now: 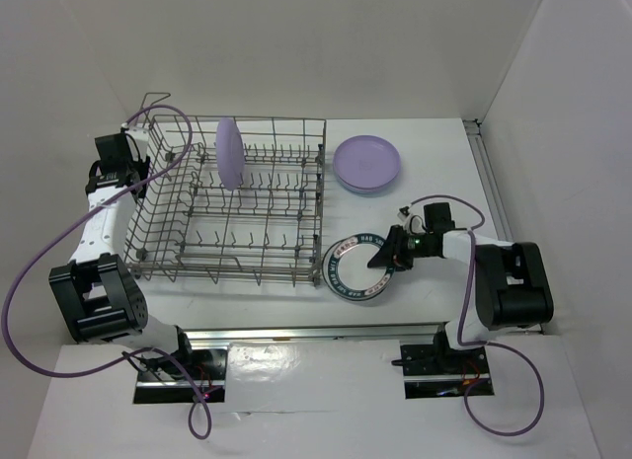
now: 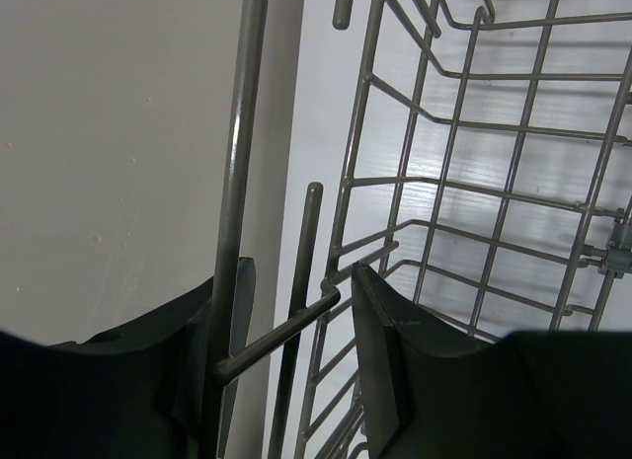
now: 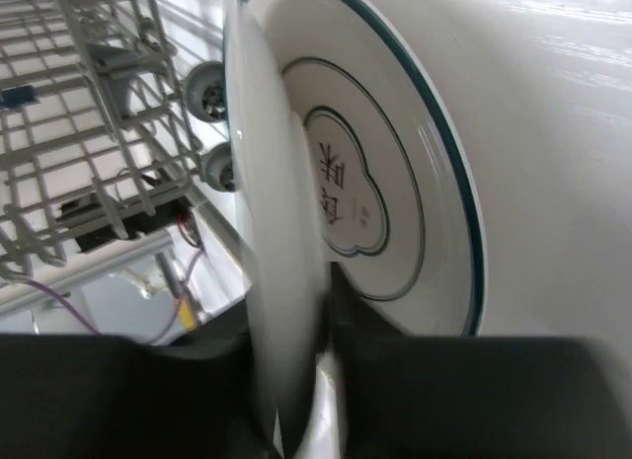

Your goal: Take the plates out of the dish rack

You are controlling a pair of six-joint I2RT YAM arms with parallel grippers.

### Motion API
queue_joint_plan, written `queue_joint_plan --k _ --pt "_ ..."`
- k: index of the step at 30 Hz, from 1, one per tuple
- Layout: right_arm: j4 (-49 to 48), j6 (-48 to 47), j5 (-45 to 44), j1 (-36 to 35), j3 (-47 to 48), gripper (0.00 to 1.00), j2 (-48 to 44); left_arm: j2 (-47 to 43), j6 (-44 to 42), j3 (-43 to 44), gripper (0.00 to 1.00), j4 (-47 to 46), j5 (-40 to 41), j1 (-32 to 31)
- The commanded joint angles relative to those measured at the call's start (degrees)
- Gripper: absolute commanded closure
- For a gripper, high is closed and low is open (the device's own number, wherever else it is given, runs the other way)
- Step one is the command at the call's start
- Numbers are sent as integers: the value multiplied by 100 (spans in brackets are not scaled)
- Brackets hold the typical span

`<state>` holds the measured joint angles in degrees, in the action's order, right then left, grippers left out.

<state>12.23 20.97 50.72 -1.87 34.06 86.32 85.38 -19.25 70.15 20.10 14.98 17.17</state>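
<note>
The grey wire dish rack stands at the table's left. One lavender plate stands upright in its far row. A lavender plate lies on top of a stack on the table right of the rack. My right gripper is opening around the rim of a white plate with a dark-blue patterned rim, low by the rack's front right corner. In the right wrist view the plate shows its marked underside between my fingers. My left gripper is at the rack's far left corner, its jaws part open around the handle wires.
White walls close in the table at the back, left and right. A metal rail runs along the right edge. Purple cables loop over the left arm and the rack's far left corner. The rack's wheels show close to the held plate.
</note>
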Motion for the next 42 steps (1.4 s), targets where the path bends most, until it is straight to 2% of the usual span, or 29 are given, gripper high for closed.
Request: queue_joint_plan --k 1,4,9,11,13,15,16,20,25,29,35,42 --pt "155 -181 -80 -146 56 68 -19 242 325 -256 43 741 -259 94" --pt "524 -181 -404 -147 161 49 -352 242 273 -256 43 689 -259 94" --pt "1210 -181 -1097 -209 398 29 -546 242 272 -318 43 636 -373 94" --pt "1746 -59 -1423 -322 600 25 -546 242 272 -318 43 636 -373 94" --pt "1871 82 -1591 -445 680 14 -695 189 272 -318 43 574 -435 94" --pt "2379 423 -2150 -586 1038 9 -749 189 272 -318 43 522 -435 94" --pt "2824 538 -2398 -734 1206 1 -749 189 211 -318 43 522 -435 94" --pt "3645 1126 -3365 -1210 2006 0 -582 189 211 -370 43 469 -435 94" --pt "4042 1708 -4596 -1974 2298 0 -371 189 211 -370 43 416 -488 94" --pt "4112 1761 -4668 -2046 2254 0 -292 189 211 -370 43 364 -540 94" --pt "3717 1708 -4518 -2046 1815 0 -89 189 211 -370 43 363 -592 94" --pt "3427 1586 -4518 -2046 1876 0 -28 189 211 -370 43 363 -593 94"
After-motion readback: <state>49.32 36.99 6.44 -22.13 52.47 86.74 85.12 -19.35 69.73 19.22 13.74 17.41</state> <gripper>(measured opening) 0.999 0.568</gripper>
